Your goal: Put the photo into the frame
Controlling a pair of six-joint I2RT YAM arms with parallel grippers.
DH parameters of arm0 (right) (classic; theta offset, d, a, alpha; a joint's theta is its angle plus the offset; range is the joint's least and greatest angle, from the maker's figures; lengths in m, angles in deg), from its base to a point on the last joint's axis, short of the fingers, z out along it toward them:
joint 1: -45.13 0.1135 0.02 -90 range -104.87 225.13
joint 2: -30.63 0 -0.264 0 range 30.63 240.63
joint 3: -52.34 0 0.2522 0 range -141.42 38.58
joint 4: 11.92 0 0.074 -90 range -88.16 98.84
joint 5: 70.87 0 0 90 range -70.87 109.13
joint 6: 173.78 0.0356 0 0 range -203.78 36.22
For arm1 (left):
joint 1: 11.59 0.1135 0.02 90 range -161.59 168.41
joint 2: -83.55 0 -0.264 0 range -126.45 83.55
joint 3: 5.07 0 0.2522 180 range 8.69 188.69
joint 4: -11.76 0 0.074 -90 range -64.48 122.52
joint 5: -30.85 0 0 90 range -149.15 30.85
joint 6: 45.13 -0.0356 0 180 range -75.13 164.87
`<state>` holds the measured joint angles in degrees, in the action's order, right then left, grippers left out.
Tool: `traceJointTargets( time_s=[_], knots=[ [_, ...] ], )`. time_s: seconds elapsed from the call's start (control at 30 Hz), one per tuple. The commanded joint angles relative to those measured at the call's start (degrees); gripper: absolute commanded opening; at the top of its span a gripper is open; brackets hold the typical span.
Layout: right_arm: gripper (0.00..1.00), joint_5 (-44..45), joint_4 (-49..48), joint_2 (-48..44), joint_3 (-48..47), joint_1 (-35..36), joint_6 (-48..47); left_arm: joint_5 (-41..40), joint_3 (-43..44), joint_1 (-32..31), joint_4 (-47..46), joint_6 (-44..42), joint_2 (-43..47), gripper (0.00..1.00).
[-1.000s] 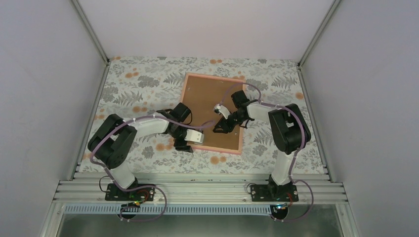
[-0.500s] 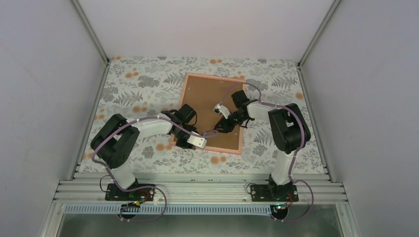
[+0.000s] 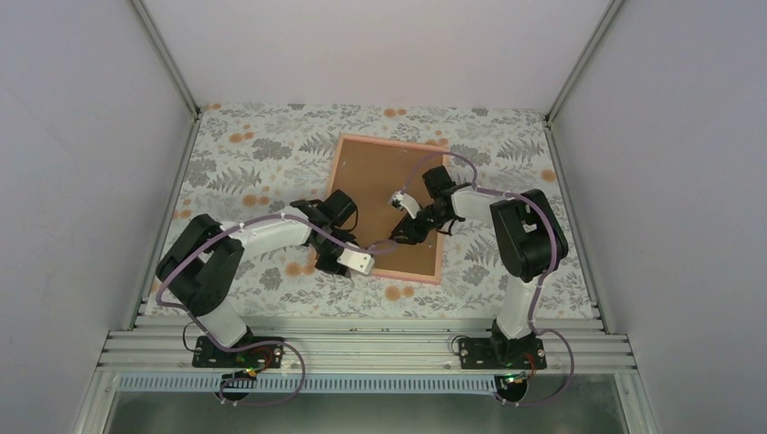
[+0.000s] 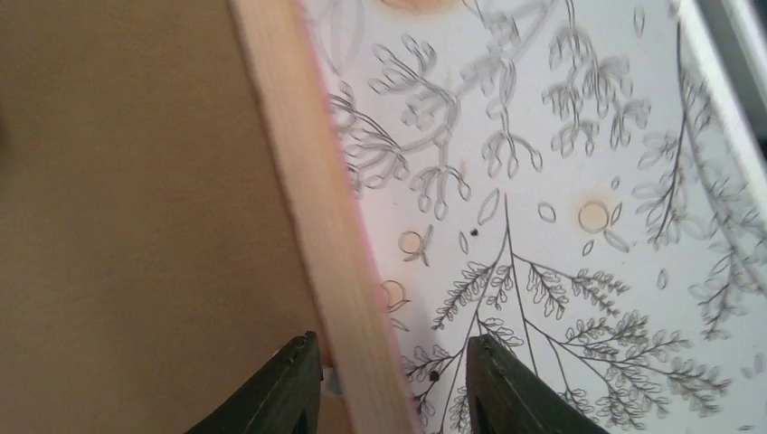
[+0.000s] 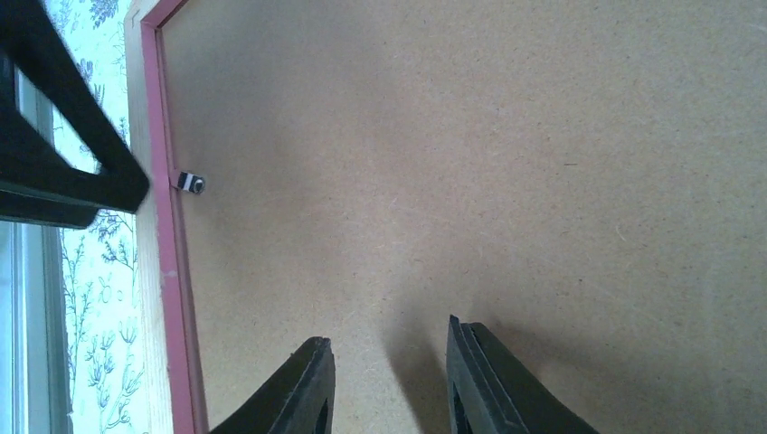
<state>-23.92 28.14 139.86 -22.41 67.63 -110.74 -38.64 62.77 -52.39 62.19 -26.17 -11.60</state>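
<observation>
Left gripper (image 4: 392,340), jaws apart, straddles one rail of the pink frame (image 4: 321,208) without clamping it. Right gripper (image 5: 387,331), likewise parted and empty, hovers over the brown backing board (image 5: 497,163).

Even, soft light; wrist views look slightly blurred up close.

The frame (image 3: 336,167) lies on the surface (image 3: 253,145), the backing board (image 3: 380,176) inside it. The left claw (image 4: 393,353) straddles its near rail; the right claw (image 5: 389,362) is over the board.
</observation>
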Motion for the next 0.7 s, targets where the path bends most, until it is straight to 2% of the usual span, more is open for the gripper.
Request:
traceJointTargets(
  time_s=[0.0, 0.1, 0.2, 0.3, 0.5, 0.67],
  knots=[
    [0.34, 8.56, 1.54, 1.93, 2.66, -0.44, -0.13, 6.27, 7.8, 2.43, 6.67, 9.67, 3.35, 0.43],
    [0.35, 6.81, 1.66, 0.62, 2.27, -0.44, 0.35, 8.35, 13.51, 5.81, 3.89, 17.5, 3.2, 0.49],
    [0.35, 5.99, 1.4, -0.26, 1.82, -0.35, 1.08, 8.32, 18.68, 10.39, 0.42, 25.61, 0.72, 0.49],
    [0.35, 5.98, 1.5, -0.48, 1.5, -0.32, 1.06, 7.07, 22.44, 13.42, 1.47, 26.41, -2.51, 0.48],
    [0.35, 5.2, 1.42, -1.24, 2.5, 0.19, 1.81, 0.17, 9.98, 10.48, -1.05, 16.65, 1.87, 0.48],
    [0.31, 3.34, 1.13, -3.05, 3.62, 1.5, 3.63, -2.64, 3.21, 7.79, -4.5, 15.43, 1.92, 0.45]
  ],
)
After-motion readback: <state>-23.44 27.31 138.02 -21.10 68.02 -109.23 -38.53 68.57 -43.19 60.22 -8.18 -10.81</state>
